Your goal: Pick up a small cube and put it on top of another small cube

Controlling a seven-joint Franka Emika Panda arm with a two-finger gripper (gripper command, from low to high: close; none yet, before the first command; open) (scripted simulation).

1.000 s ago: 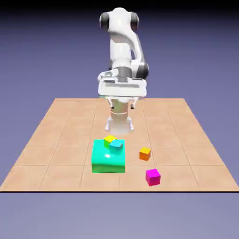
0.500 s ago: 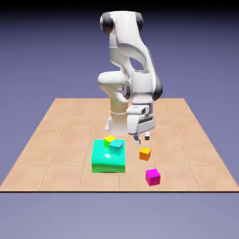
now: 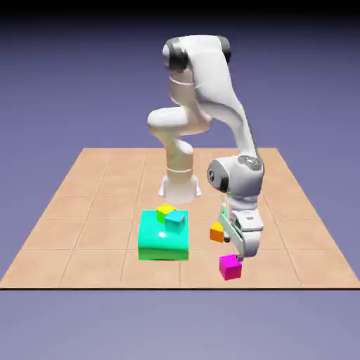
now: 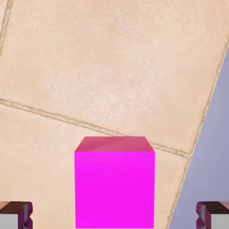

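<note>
Your counter (image 3: 84,211) carries, left to right: one green block (image 3: 164,239) bearing one yellow cube (image 3: 164,209) and one teal cube (image 3: 174,220); one orange cube (image 3: 216,232); one magenta cube (image 3: 229,267) near the front edge. It looks light, rigid, smooth; grip opposite side faces. Your hand (image 4: 114,217) straddles it, fully open, holding nothing.

The magenta-pink cube (image 3: 230,267) sits flat on the tan tiled surface (image 3: 84,211) in the exterior view's lower right of centre, plain-faced and upright. In the hand view it fills the bottom middle. The orange cube (image 3: 216,233), yellower on top, lies just above and slightly left, apart from it.
</note>
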